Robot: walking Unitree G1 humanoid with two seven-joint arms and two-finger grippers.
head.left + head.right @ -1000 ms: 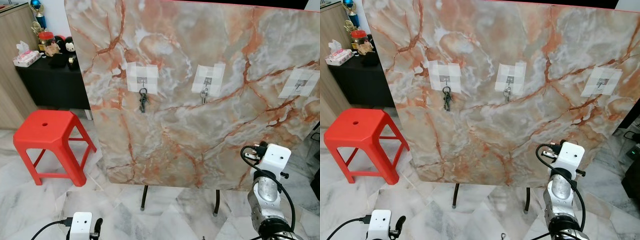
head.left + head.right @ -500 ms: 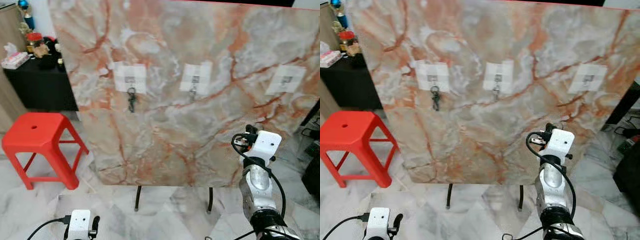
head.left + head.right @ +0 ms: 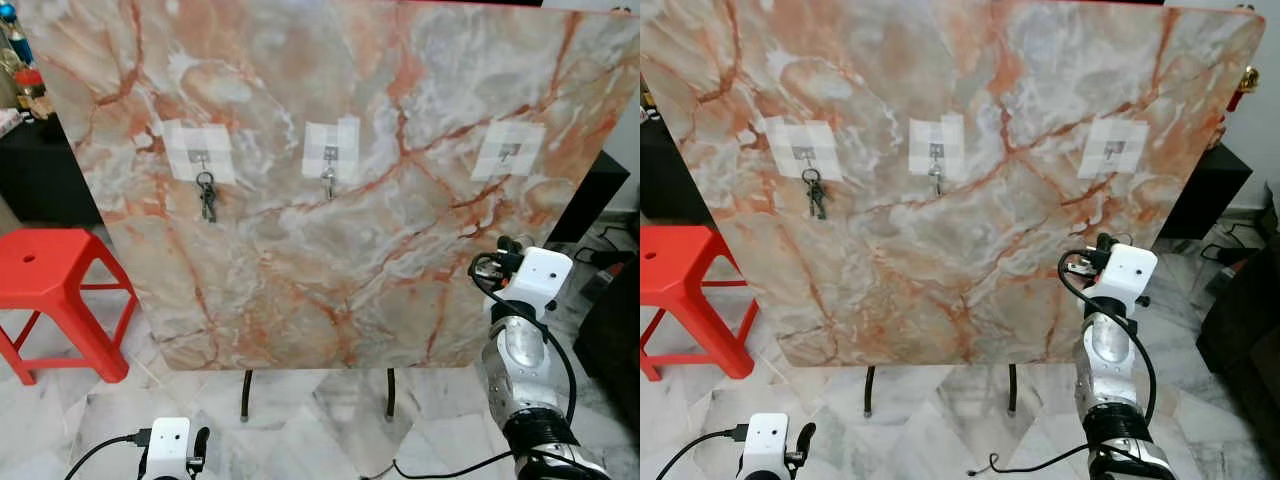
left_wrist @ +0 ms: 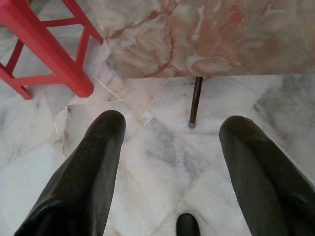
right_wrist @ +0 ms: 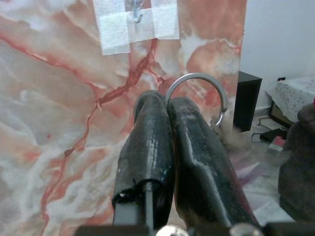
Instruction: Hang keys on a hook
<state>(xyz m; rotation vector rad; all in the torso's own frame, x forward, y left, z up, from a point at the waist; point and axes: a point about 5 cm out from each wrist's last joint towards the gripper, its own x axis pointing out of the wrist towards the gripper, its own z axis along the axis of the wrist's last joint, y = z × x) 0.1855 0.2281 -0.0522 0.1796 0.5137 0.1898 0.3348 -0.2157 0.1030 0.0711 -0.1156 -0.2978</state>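
A marbled board stands upright with three taped hooks. Dark keys hang from the left hook and a small key from the middle hook. The right hook is bare; it also appears as the right hook in the right wrist view. My right gripper is raised before the board's lower right, below that hook, shut on a silver key ring. Any keys on the ring are hidden. My left gripper hangs low over the floor, open and holding nothing.
A red plastic stool stands left of the board. The board rests on thin dark legs on a marble floor. A black cabinet and cables lie to the right. A cable trails on the floor near my right arm.
The camera has swung to the right, so the board and stool sit further left in view. My right arm stays raised with the ring; the left stays low.
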